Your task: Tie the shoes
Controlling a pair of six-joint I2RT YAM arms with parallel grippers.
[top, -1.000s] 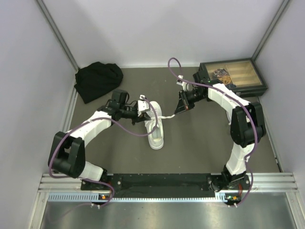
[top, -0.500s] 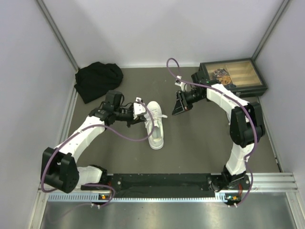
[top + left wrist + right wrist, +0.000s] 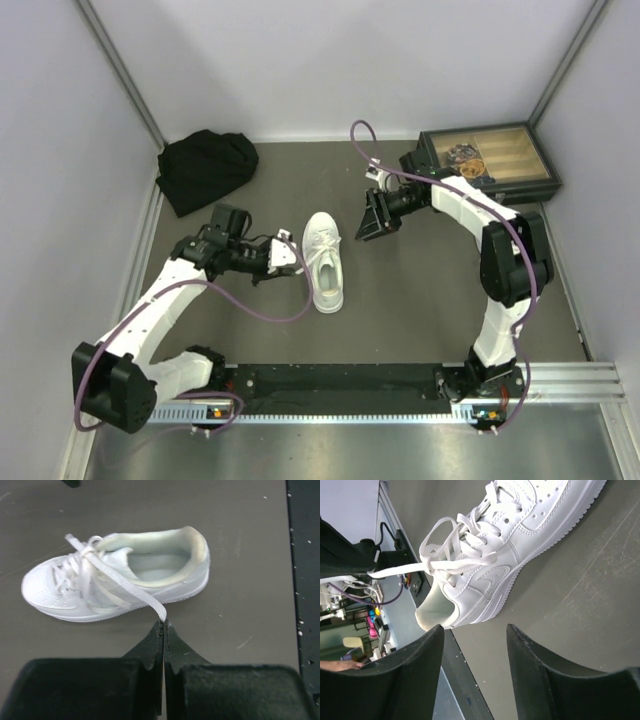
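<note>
One sneaker (image 3: 323, 260) lies on the table (image 3: 420, 300), laces (image 3: 455, 555) loosely knotted, bow seemingly unfinished: the left gripper (image 3: 163, 626) at its nine o'clock pinches a lace end (image 3: 150, 602), the right gripper (image 3: 475, 630) at two o'clock gapes empty.

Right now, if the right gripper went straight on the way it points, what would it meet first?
Probably the side of the sneaker, lying straight ahead of the open right gripper. Depth is unclear; it could touch the table first.

White sneaker (image 3: 520, 545) beyond parted claw (image 3: 475, 630)
</note>
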